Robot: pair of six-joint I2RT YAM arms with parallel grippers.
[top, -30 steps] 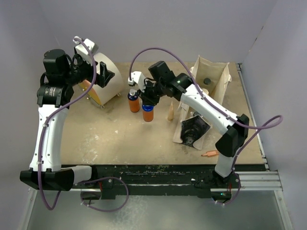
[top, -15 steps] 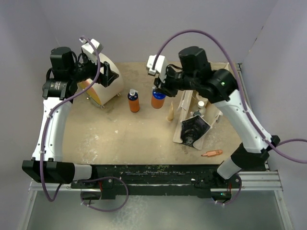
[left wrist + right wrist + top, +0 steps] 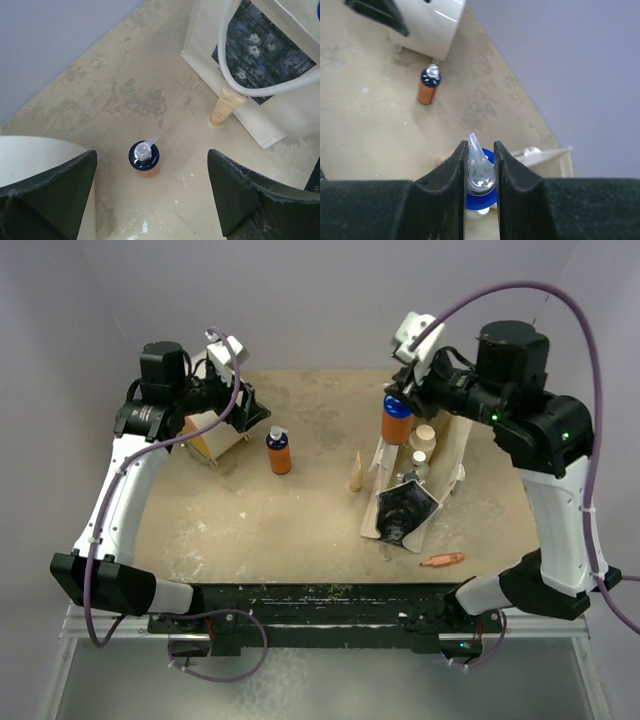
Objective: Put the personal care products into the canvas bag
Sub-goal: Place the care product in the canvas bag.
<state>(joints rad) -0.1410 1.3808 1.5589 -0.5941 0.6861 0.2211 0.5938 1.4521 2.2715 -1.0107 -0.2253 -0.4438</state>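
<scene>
My right gripper [image 3: 400, 400] is shut on the clear pump head of an orange bottle with a blue cap [image 3: 396, 420], held in the air over the left rim of the canvas bag [image 3: 458, 430]. In the right wrist view the pump [image 3: 480, 170] sits pinched between the fingers [image 3: 451, 172]. Pale bottle tops [image 3: 424, 437] show inside the open bag. A second orange bottle with a blue cap [image 3: 279, 452] stands on the table, also seen under my open left gripper [image 3: 152, 162], which hangs well above it near the drum.
A large cream drum with an orange face [image 3: 212, 425] stands at the back left, close to the left gripper. A tan squeeze tube [image 3: 355, 472] stands just left of the bag's dark printed panel [image 3: 402, 510]. A small orange stick [image 3: 441, 560] lies near the front edge.
My right gripper has lifted its orange bottle up and to the right, from the table's middle to over the bag. The left arm has swung right, toward the standing bottle.
</scene>
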